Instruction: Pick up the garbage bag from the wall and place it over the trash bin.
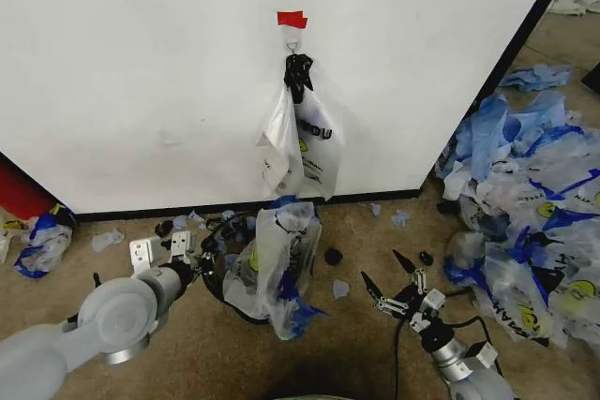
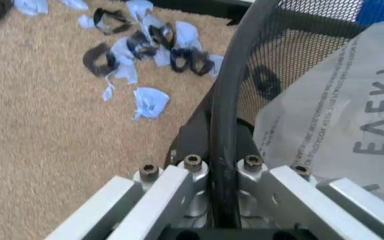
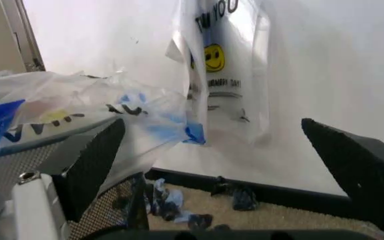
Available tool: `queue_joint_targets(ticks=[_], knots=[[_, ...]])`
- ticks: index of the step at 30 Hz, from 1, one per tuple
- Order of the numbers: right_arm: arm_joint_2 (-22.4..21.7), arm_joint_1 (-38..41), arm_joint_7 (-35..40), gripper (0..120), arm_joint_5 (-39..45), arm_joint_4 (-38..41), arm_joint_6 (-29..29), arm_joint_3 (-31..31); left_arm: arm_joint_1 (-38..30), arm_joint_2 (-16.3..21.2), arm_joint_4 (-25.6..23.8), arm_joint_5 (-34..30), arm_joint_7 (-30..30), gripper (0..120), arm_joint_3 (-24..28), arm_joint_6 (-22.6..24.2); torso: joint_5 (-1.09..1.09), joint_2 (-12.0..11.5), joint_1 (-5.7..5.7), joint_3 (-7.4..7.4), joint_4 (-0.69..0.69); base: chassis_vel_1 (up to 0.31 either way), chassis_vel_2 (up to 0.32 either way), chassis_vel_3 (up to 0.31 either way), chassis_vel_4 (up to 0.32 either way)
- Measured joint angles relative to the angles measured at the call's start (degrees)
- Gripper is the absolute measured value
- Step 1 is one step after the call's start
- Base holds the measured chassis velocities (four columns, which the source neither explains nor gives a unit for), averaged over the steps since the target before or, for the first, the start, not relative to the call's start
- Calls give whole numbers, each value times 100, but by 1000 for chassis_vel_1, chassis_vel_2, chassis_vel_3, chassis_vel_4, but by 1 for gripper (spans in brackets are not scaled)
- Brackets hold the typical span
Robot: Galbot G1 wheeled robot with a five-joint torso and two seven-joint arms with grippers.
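A bag (image 1: pixel 302 147) hangs from a small hook (image 1: pixel 292 44) on the white wall (image 1: pixel 141 72), just below a patch of red tape (image 1: pixel 292 19), its dark knotted handles gathered at the hook and its smiley print facing out. On the carpet (image 1: pixel 187 344) directly below, near the wall's black base strip, stands the bin (image 1: pixel 232 259), with a second bag (image 1: pixel 277 269) draped over it, blue trim trailing down its near side.

The left claw (image 1: pixel 161 252) sits at the bin's left edge; in the left wrist view its fingers (image 2: pixel 192 180) are closed on the black rim (image 2: pixel 235 90), with mesh and the printed plastic just beside them. The right claw (image 1: pixel 386 280) hovers low over the carpet to the right of the bin, its dark fingers (image 3: pixel 352 165) spread wide and holding nothing; the right wrist view looks between them at the hanging bag (image 3: pixel 225 65) and the draped one (image 3: pixel 78 115).

Blue and black scraps (image 2: pixel 145 50) litter the carpet along the base strip at the bin's left. A heap of similar bags (image 1: pixel 525 203) is piled at the right, past the wall's end, and one more lies at the far left by a red object (image 1: pixel 21 196).
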Motion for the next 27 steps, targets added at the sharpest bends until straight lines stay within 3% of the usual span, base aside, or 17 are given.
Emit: queue_joint_targets(ticks=[6, 15, 27], knots=[[-88, 9, 60, 98, 10, 12, -12, 7, 446, -438, 48, 232, -126, 0, -237, -9, 0, 0, 0, 0, 0, 0, 0, 0, 0], [-116, 28, 86, 98, 13, 27, -18, 12, 829, -808, 96, 539, -126, 0, -354, -22, 0, 0, 0, 0, -1, 0, 0, 0, 0], [-169, -2, 101, 98, 11, 61, -25, 31, 1157, -1050, 366, 1435, 661, 0, -284, -68, 1, 0, 0, 0, 0, 0, 0, 0, 0]])
